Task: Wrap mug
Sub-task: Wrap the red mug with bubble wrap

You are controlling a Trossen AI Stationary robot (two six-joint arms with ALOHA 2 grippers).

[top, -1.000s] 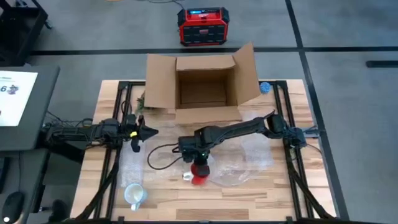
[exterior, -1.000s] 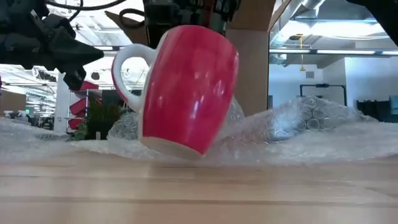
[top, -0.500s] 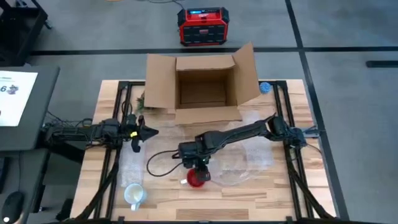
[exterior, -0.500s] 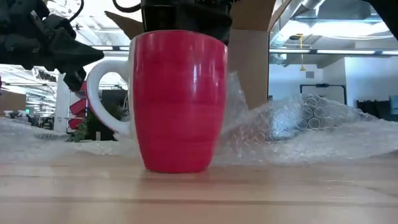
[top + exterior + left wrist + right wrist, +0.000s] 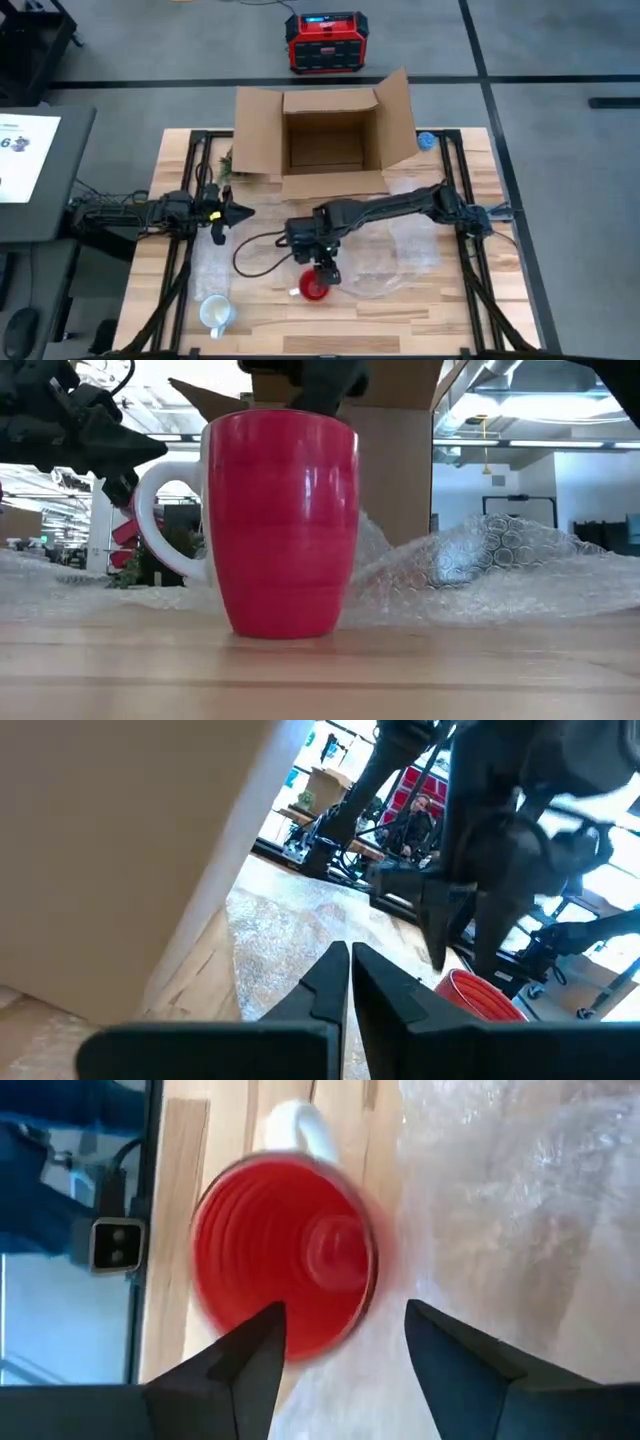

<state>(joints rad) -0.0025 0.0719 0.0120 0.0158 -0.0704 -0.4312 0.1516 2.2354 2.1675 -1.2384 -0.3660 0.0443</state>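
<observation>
A red mug (image 5: pixel 314 289) with a white handle (image 5: pixel 160 510) stands upright on its base on the wooden table (image 5: pixel 260 300), near the front edge. It is beside the near left edge of the clear bubble wrap (image 5: pixel 395 250). My right gripper (image 5: pixel 325 270) hovers just above the mug's mouth (image 5: pixel 285 1255), pointing down. It is open, with nothing between its fingers (image 5: pixel 250 1355). My left gripper (image 5: pixel 222 213) waits at the table's left, shut and empty, as the left wrist view (image 5: pixel 348 960) shows.
An open cardboard box (image 5: pixel 325 140) stands at the table's far middle. A white mug (image 5: pixel 215 313) sits at the near left corner. More bubble wrap (image 5: pixel 480 560) lies crumpled to the right of the red mug. A cable (image 5: pixel 255 255) trails on the table left of the right arm.
My right gripper carried the red mug, tilted and clear of the table, toward the near edge and set it upright on its base. The gripper has since risen off the rim and drawn a little toward the far edge. The mug stays standing.
</observation>
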